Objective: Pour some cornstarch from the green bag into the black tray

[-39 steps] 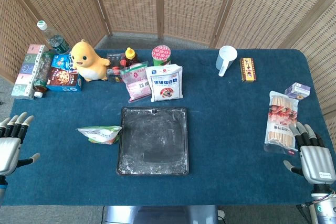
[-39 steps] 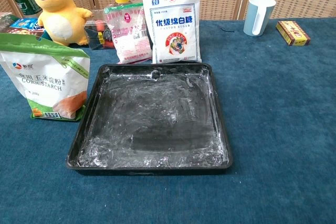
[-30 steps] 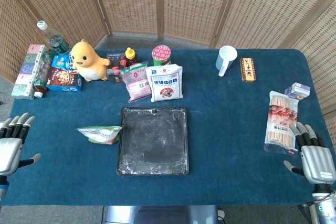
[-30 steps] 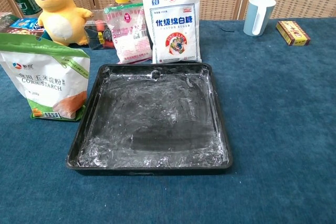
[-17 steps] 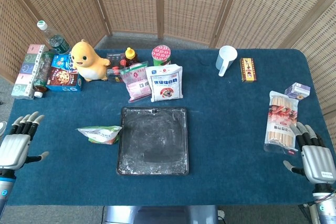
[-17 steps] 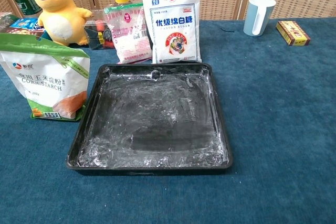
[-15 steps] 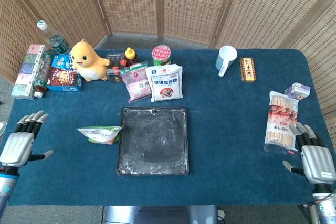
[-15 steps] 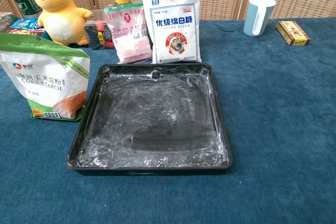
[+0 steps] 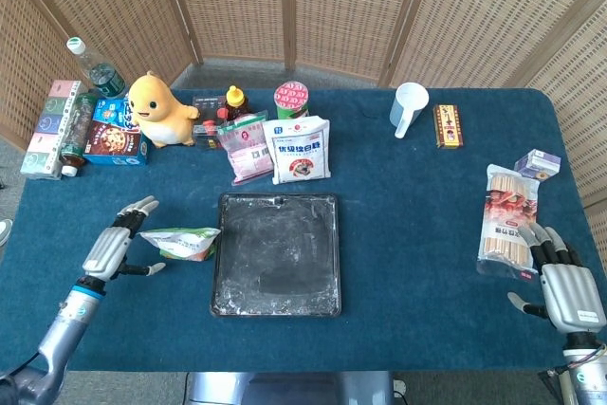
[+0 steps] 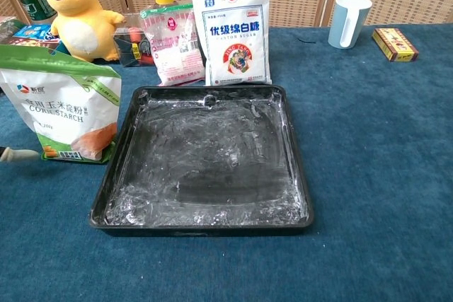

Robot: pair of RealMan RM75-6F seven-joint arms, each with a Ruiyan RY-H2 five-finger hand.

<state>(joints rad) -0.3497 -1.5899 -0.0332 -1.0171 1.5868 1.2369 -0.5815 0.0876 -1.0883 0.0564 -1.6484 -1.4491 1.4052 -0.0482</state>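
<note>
The green cornstarch bag (image 9: 180, 243) (image 10: 65, 107) stands upright just left of the black tray (image 9: 277, 300) (image 10: 110, 180), whose floor is dusted with white powder. My left hand (image 9: 112, 247) is open, fingers spread, close to the bag's left side without touching it; in the chest view only a fingertip (image 10: 20, 154) shows at the left edge. My right hand (image 9: 565, 289) is open and hovers near the table's right front corner, far from the tray.
Behind the tray stand a white sugar bag (image 9: 301, 150), a pink packet (image 9: 248, 147), a yellow duck toy (image 9: 159, 111), bottles and boxes (image 9: 114, 134). A blue mug (image 9: 409, 109) and small box (image 9: 448, 126) sit at back right. A skewer packet (image 9: 507, 220) lies by my right hand.
My left hand has moved right and forward from the table's left edge to just beside the green bag. The right hand, bag and tray have stayed put.
</note>
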